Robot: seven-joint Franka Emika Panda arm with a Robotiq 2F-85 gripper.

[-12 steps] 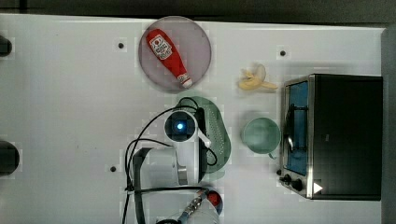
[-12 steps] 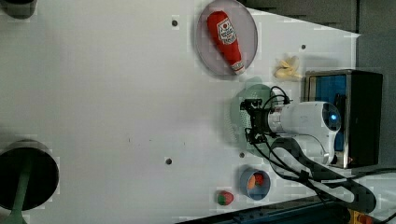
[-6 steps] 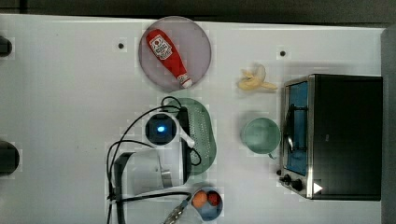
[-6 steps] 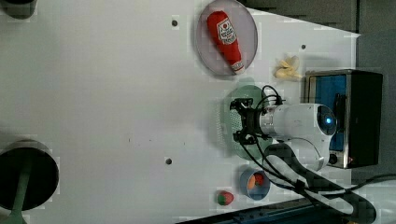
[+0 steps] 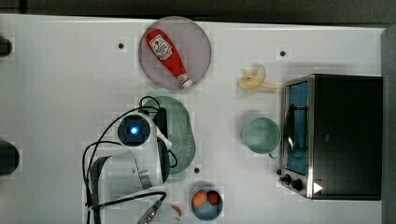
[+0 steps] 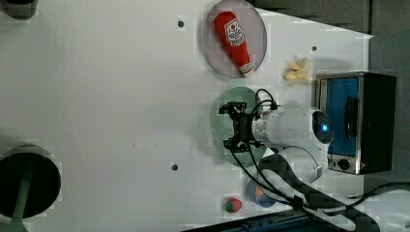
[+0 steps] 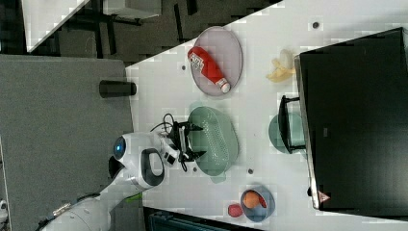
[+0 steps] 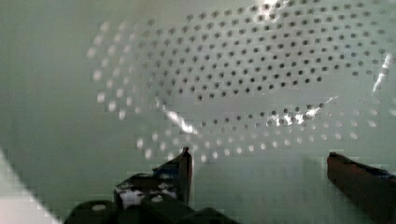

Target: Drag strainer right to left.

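The gripper (image 6: 231, 126) hangs inside the strainer (image 6: 218, 126) with its jaws spread wide, one finger (image 8: 183, 169) close against the perforated wall in the wrist view and the other about as near to it, nothing clamped between them (whether a fingertip actually touches the plastic I cannot tell). In the right view the gripper (image 7: 193, 141) sits at the strainer's (image 7: 214, 139) rim on the side facing the arm, fingers pointing into the bowl. The strainer (image 5: 180, 133) lies open side up on the white table (image 5: 56, 93), its long axis running up and down the top view, one small rim tab toward the plate and the other toward the bowl of fruit. Just above it in the top view is a round plate (image 5: 198, 37) carrying a red ketchup bottle (image 5: 167, 56), lying slanted with its cap toward the strainer. To the top view's right stands a round green cup (image 5: 260, 135), apart from the strainer, with a banana (image 5: 254, 80) above it and a toaster oven (image 5: 343, 135) beyond. Below the strainer sits a small bowl (image 5: 206, 205) of fruit.
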